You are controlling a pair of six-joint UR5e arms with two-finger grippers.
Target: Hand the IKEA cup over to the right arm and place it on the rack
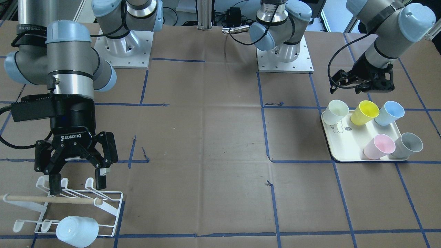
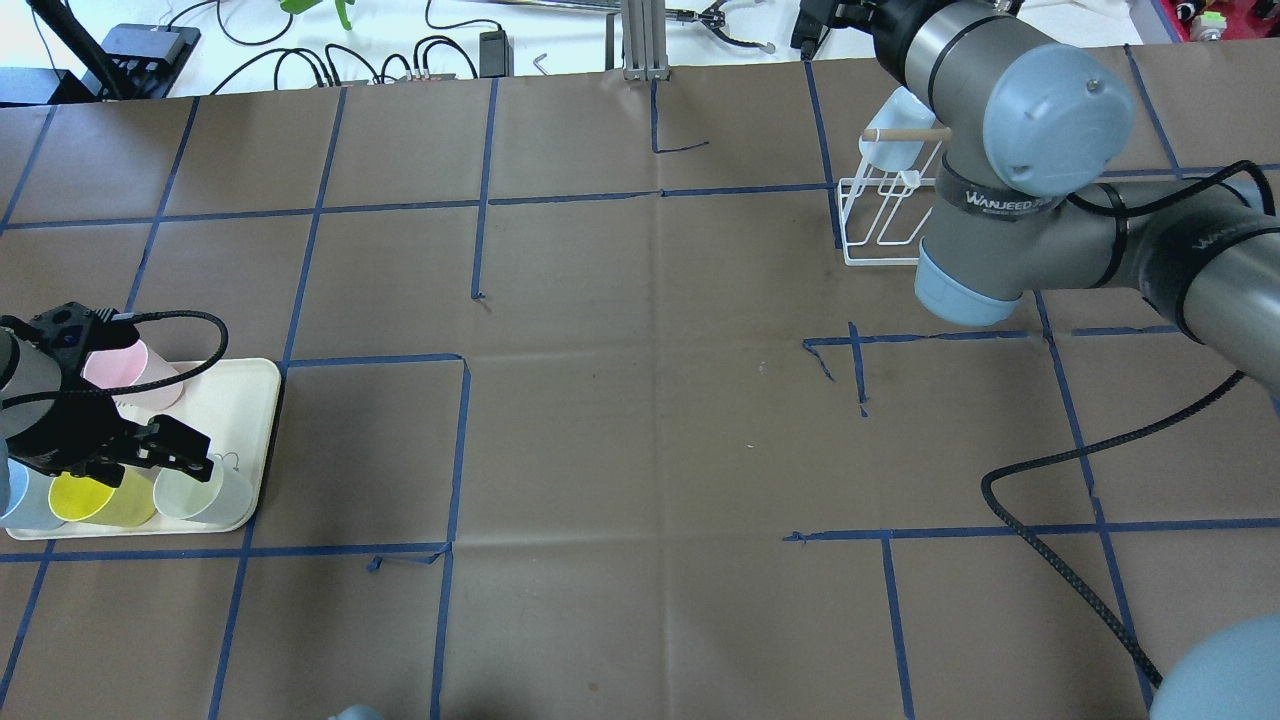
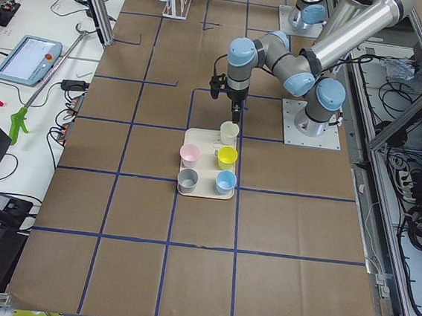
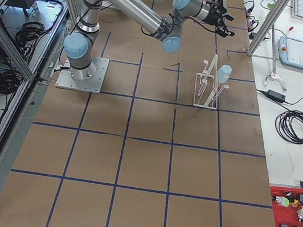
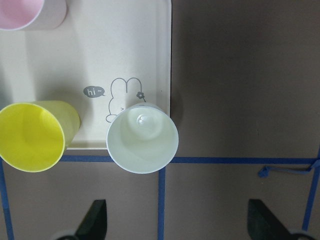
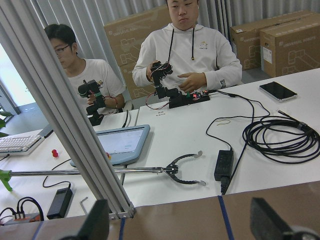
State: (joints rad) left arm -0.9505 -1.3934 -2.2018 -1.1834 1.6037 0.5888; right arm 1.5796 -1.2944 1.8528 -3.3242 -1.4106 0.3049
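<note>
Right claw [image 1: 78,184] is hanging released and empty high up, pointing outward past the rack [image 1: 51,199], where a pale cup [image 1: 77,231] is sitting on the prongs. Left claw [image 1: 346,89], likewise released, is hovering over the white cup [image 1: 337,112] on the tray [image 1: 348,148] at the table's left side.

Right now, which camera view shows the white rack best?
The front-facing view: the rack is near, with prongs and handle plain. Overhead, the right arm hides part; side views show it small; wrist views miss it.
</note>
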